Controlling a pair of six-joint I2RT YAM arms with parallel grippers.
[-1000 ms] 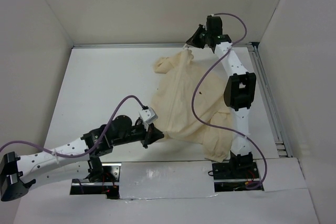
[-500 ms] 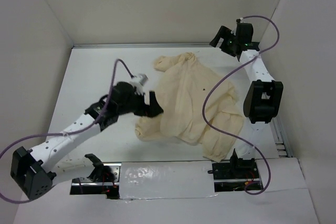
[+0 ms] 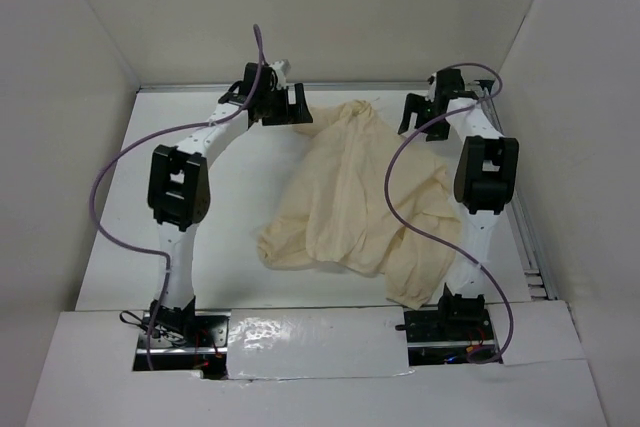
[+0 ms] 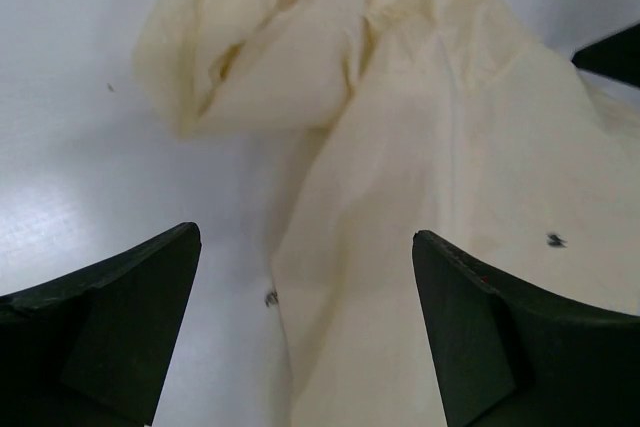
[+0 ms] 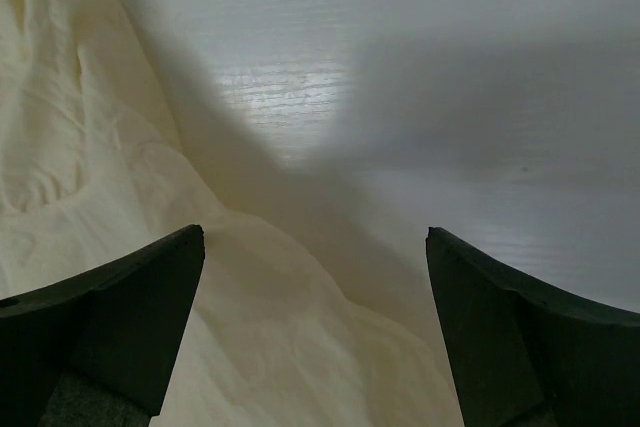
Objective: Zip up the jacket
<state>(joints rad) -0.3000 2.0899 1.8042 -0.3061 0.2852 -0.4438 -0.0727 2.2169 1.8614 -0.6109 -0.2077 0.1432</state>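
Top external view: the jacket (image 3: pixel 350 197) lies crumpled on the white table (image 3: pixel 138 171). It fills the middle of the frame from the upper centre down to the lower right, where one part reaches the right arm's base. The left gripper (image 3: pixel 298 107) sits at the upper centre-left, just beside the cloth's upper left edge, jaws spread wide and holding nothing. The right gripper (image 3: pixel 410 115) sits near the cloth's upper right edge, also wide and empty. A purple cable (image 3: pixel 388 197) from the right arm loops across the garment.

Left wrist view: two dark fingers (image 4: pixel 110 327) rise from the lower corners, far apart. The jacket (image 4: pixel 450 147) runs from the upper centre down through the gap between them and fills the right half of the frame. Bare table shows on the left. A small dark speck (image 4: pixel 553 240) marks the cloth at the right.

Right wrist view: the fingers (image 5: pixel 110 317) again stand wide at the lower corners. The jacket (image 5: pixel 120 197) covers the left side and lower centre, passing under the gap. The table (image 5: pixel 450 97) fills the upper right.
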